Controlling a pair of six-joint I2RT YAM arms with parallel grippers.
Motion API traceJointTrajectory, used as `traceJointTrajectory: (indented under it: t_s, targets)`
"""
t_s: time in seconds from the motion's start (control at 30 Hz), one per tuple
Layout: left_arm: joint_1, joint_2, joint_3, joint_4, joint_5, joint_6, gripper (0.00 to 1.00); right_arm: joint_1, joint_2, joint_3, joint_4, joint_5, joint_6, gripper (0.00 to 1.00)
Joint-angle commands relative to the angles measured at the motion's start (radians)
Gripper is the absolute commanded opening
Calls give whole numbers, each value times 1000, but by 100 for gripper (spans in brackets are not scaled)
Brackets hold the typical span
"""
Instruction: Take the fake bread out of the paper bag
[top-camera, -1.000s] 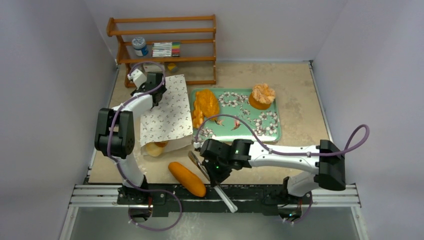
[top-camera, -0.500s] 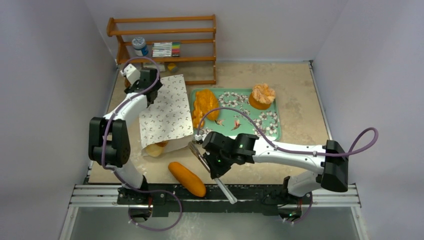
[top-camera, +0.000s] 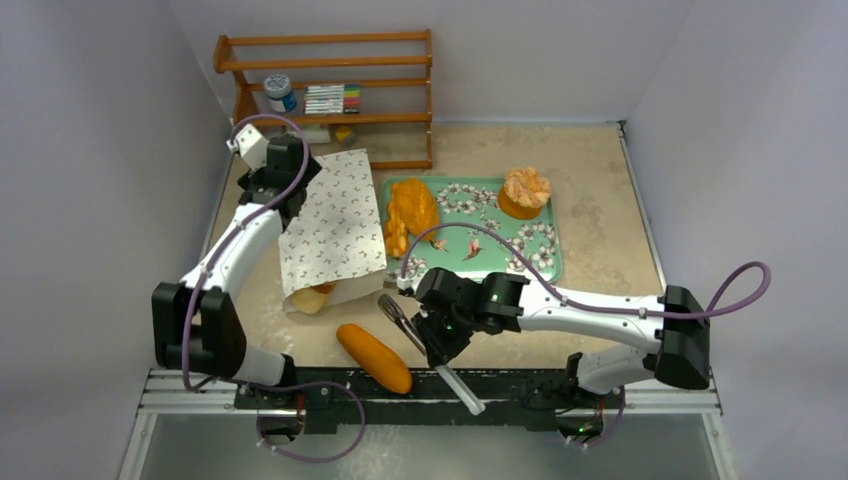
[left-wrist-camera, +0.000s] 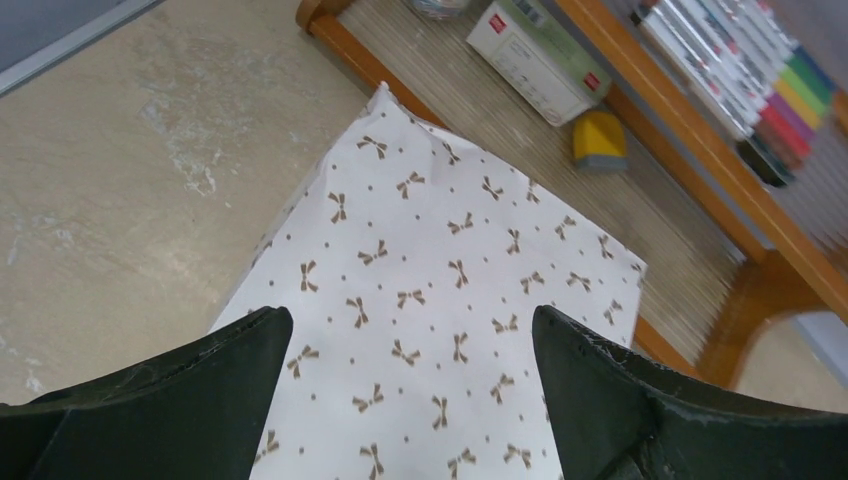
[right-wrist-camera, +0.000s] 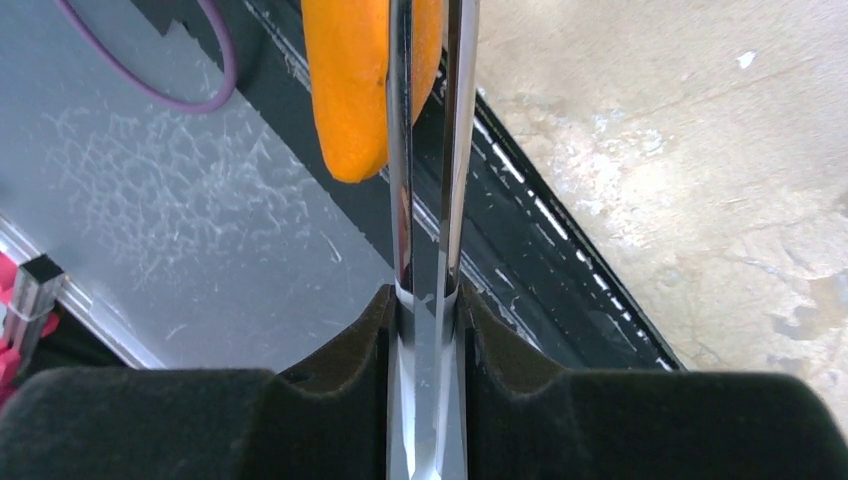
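Left gripper (left-wrist-camera: 410, 335) shifts leftward over the paper bag's (top-camera: 335, 225) far corner, fingers spread wide, right gripper (right-wrist-camera: 428, 300) pinching metal tongs (top-camera: 400, 318), long orange loaf (top-camera: 374, 358) just beside them

Pale lavender walls (top-camera: 100, 100), mottled beige tabletop (top-camera: 600, 200), wooden shelf rack (top-camera: 330, 38) against back wall

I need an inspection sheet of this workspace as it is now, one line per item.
Surface: beige table, stained.
Job's things: bag lying on the table; one bread at its near mouth; long loaf on the table; lumpy loaf and pastry on the tray.
Clutter: shelf at the back with jar and markers.
Grippers: left gripper above the bag, jaws open; right gripper, jaws shut on tongs.
Cables: purple cable arcs over the tray.
Surroundings: grey walls; nothing else seen.
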Motion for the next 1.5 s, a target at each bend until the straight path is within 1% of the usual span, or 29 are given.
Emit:
traceJointTrajectory:
  t_s: [0.0, 0.13, 0.23, 0.33, 0.37, 0.5, 0.53, 0.7, 0.73, 0.83, 0.9, 1.0, 1.03, 1.1, 1.2, 1.37, 1.43, 1.47]
  targets:
    - [-39, -123, -66, -16, 30, 7, 92, 5, -31, -36, 55, -98, -29, 26]
    - [-71, -217, -116, -51, 48, 14, 91, 6, -18, -53, 90, -110, -35, 27]
    - [-133, -262, -142, -93, 46, 15, 90, 5, -18, -59, 81, -111, -44, 27]
    - [-220, -309, -177, -136, 30, -14, 89, 6, -19, -73, 60, -122, -15, 27]
    - [-269, -326, -192, -145, 20, -27, 88, 6, -18, -83, 57, -114, -8, 28]
    - [-419, -363, -211, -221, -56, -79, 88, 5, -28, -122, 75, -136, -12, 29]
    - [-449, -370, -215, -236, -70, -91, 88, 6, -33, -124, 82, -140, -19, 30]
    - [-546, -418, -260, -275, -94, -168, 88, 5, -37, -115, 85, -136, -44, 33]
    - [-560, -424, -268, -278, -97, -182, 88, 5, -36, -117, 80, -155, -40, 33]
    - [-589, -428, -278, -287, -111, -206, 88, 5, -23, -117, 84, -132, -31, 36]
    - [-604, -425, -274, -290, -117, -212, 88, 4, -3, -105, 73, -89, -35, 36]
    - [-628, -422, -267, -290, -128, -225, 88, -4, 33, -102, 54, 13, -61, 40]
    - [-635, -422, -267, -291, -129, -229, 88, -14, 41, -71, 58, 33, -75, 40]
    - [-648, -425, -262, -305, -136, -238, 88, -45, 55, -66, 75, 44, -89, 40]
    - [-660, -443, -258, -336, -147, -240, 88, -68, 63, -68, 85, 30, -112, 40]
    - [-662, -460, -270, -345, -160, -241, 88, -73, 7, -32, 67, 14, -136, 40]
    - [-662, -449, -273, -341, -155, -242, 88, -74, -23, -12, 47, 26, -138, 37]
    - [-661, -445, -273, -337, -153, -240, 88, -74, -40, -7, 41, 32, -136, 33]
